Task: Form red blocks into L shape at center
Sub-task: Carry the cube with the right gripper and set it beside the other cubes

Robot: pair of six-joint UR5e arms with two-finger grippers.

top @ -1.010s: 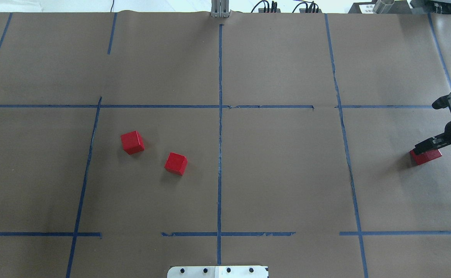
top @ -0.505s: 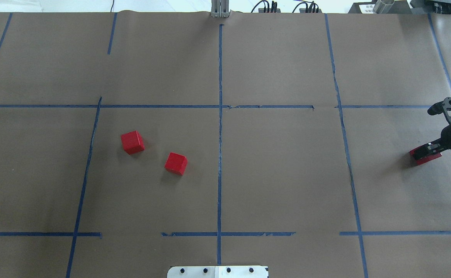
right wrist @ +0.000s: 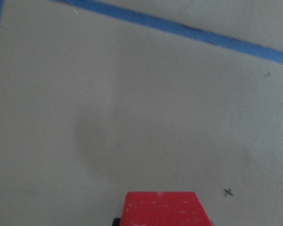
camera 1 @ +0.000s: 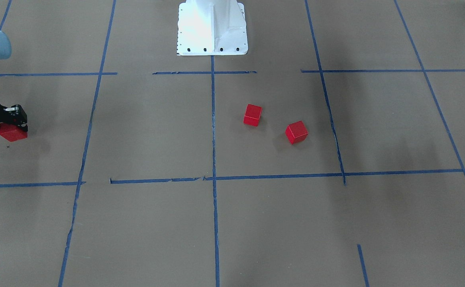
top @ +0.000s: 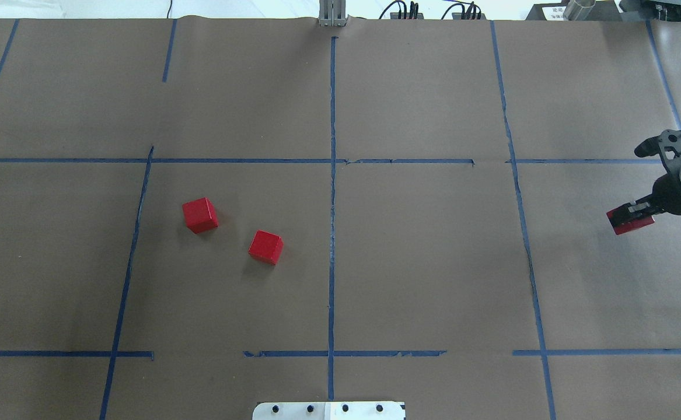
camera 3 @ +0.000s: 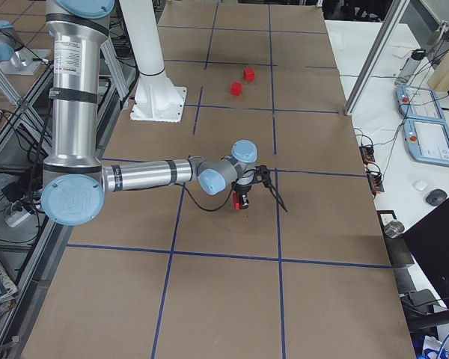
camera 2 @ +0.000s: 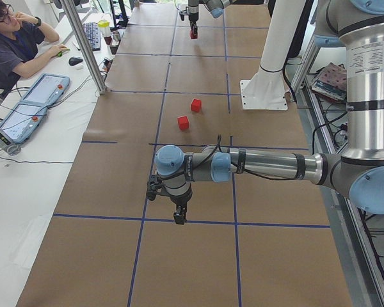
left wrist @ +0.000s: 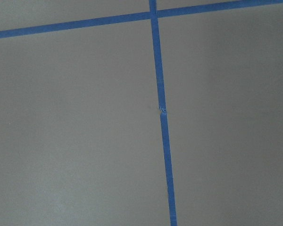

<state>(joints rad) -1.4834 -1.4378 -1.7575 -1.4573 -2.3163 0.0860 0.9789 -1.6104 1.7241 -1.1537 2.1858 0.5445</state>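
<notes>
- three red blocks and two grippers are counted.
- the first red block and the second red block are set on the brown paper in one taped cell, on the robot's left of the long blue tape line. they are near each other but apart.
- the second red block is placed nearer that line; neither block is touching it.
- the center is marked by that line, midway between two crosswise tape lines.
- the third red block is clamped between the fingers of the right gripper, well apart from the center, on the robot's far right.
- the left gripper is pointed down above the paper, near a tape line; whether it is released or clenched cannot be told.
</notes>
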